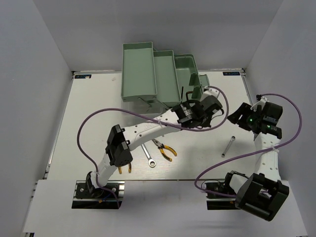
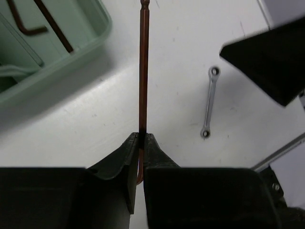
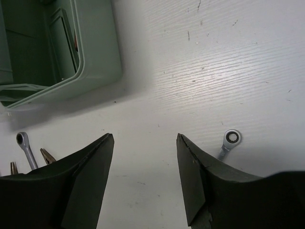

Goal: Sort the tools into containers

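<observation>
Left claw [image 2: 142,137]: clenched on the dark-red hex key [image 2: 142,71] near its bend. The long shaft points straight away from the claw, above the bench [image 1: 94,103] and just beside the toolbox.
Right claw [image 3: 144,138]: released, fingers wide apart, over the bench.
Toolbox [image 1: 148,74]: pale green, trays folded out, at the far side of the bench.
Other hex keys [image 2: 53,26]: they lie inside one toolbox compartment.
Short wrench [image 3: 230,140]: flat on the bench, near the right claw.
Long wrench [image 1: 148,154]: on the bench, just beside the pliers [image 1: 164,149].
</observation>
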`<act>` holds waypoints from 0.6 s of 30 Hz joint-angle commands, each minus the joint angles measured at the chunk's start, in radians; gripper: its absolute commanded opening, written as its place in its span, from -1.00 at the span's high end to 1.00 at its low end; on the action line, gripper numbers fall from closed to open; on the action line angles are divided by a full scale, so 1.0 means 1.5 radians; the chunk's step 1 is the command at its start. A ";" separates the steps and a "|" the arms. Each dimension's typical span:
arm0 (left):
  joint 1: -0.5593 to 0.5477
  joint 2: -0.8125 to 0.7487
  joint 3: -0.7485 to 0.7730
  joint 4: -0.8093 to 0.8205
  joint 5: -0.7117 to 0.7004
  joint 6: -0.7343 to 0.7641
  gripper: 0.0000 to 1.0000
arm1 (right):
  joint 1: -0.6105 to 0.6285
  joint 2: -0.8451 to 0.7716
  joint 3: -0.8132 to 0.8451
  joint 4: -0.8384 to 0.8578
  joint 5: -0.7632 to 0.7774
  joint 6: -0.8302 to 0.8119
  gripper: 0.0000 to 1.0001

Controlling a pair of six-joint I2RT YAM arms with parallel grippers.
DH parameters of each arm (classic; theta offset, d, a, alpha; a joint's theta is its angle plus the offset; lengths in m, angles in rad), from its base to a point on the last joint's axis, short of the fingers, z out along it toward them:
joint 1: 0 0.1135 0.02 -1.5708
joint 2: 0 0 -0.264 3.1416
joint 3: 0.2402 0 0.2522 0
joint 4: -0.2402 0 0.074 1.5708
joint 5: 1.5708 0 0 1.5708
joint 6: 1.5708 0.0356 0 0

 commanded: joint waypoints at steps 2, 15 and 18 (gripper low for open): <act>0.049 -0.058 0.031 0.042 -0.062 0.044 1.00 | -0.009 -0.008 -0.003 0.025 -0.006 -0.005 -0.23; 0.163 0.039 0.047 0.280 -0.110 0.158 1.00 | -0.024 -0.027 -0.032 0.018 -0.020 -0.026 -0.23; 0.177 0.076 0.102 0.298 -0.103 0.158 1.00 | -0.027 -0.024 -0.033 0.016 -0.025 -0.027 -0.23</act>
